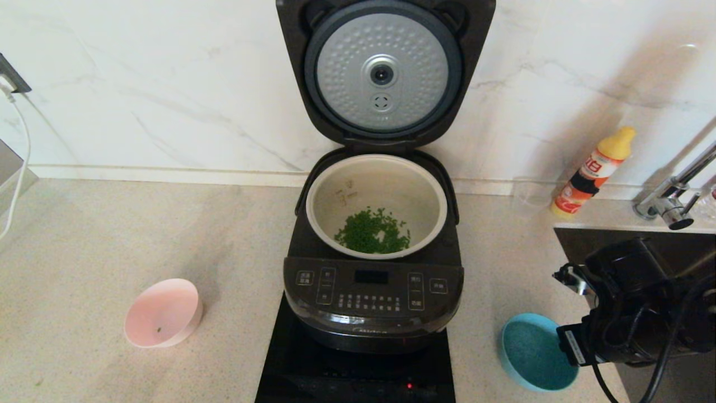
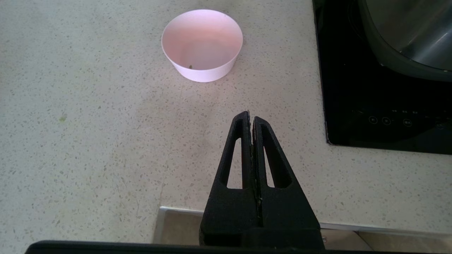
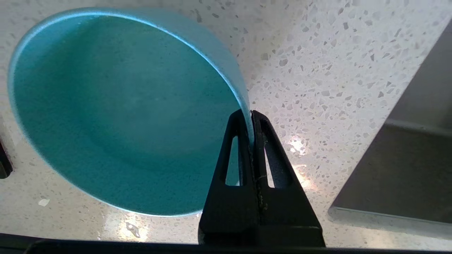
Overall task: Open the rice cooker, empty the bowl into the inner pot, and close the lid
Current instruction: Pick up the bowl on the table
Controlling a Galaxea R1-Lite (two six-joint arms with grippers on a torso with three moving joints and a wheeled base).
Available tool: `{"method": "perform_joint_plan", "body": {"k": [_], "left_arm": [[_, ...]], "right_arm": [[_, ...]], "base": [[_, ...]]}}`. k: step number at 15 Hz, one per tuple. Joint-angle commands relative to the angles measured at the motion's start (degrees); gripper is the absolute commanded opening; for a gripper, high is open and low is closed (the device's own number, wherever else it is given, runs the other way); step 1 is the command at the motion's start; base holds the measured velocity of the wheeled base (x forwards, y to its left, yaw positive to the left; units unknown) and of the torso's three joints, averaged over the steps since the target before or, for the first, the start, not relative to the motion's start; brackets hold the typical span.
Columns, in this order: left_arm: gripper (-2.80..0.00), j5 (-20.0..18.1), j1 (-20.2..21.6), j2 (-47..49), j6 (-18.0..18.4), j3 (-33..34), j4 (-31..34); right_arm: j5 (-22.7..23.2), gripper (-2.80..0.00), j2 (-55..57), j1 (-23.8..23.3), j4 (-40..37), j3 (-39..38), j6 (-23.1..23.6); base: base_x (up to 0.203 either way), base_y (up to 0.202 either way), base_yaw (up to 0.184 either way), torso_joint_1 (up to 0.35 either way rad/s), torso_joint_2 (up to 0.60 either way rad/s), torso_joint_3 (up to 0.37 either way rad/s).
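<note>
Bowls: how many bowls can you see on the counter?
2. The pink bowl sits left of the rice cooker; the teal bowl sits right of it.

Speckled counter (image 1: pixel 112 235), pink bowl (image 1: pixel 163 313) (teal bowl (image 1: pixel 531 352))

The rice cooker (image 1: pixel 373 291) is black, and the underside of its raised lid (image 1: pixel 382 73) is covered by a dimpled silver-grey disc, while the inner pot (image 1: pixel 376 204) within it is cream-beige with chopped green bits (image 1: pixel 373 232) lying at its bottom. Left of the rice cooker a pale pink bowl (image 1: pixel 163 313) is seen, and to its right a teal-blue bowl (image 1: pixel 534 352). The countertop (image 1: pixel 112 240) under the rice cooker is speckled beige, the wall (image 1: pixel 168 84) behind it is veined white marble, and an orange bottle (image 1: pixel 592 173) with a yellow cap is seen to its far right.
</note>
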State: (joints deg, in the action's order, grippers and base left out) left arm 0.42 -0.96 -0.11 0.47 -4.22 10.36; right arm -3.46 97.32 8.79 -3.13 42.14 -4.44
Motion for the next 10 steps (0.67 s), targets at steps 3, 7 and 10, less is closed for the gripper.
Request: {"method": "perform_joint_plan", "body": {"k": [3,7,10], "left_arm": [[-2.80,0.02,0.00,0.02,-0.03,0.00,0.10],[-2.80,0.02,0.00,0.02,-0.03,0.00,0.10],[-2.80,0.02,0.00,0.02,0.02,0.00,0.04]], "right_arm": [[-0.14,-2.80,-1.60,0.44,-1.68,1.64,-0.13],[2.01,-2.80,-5.03,0.07,-11.91,7.94,-2.28],[6.43,-2.80,-7.52,-0.42,-20.25,13.03,-3.64]], "base": [[0.000,0.000,0.000,0.000,0.00,0.000],[0.000,0.000,0.000,0.000,0.00,0.000],[0.000,0.000,0.000,0.000,0.00,0.000]]}}
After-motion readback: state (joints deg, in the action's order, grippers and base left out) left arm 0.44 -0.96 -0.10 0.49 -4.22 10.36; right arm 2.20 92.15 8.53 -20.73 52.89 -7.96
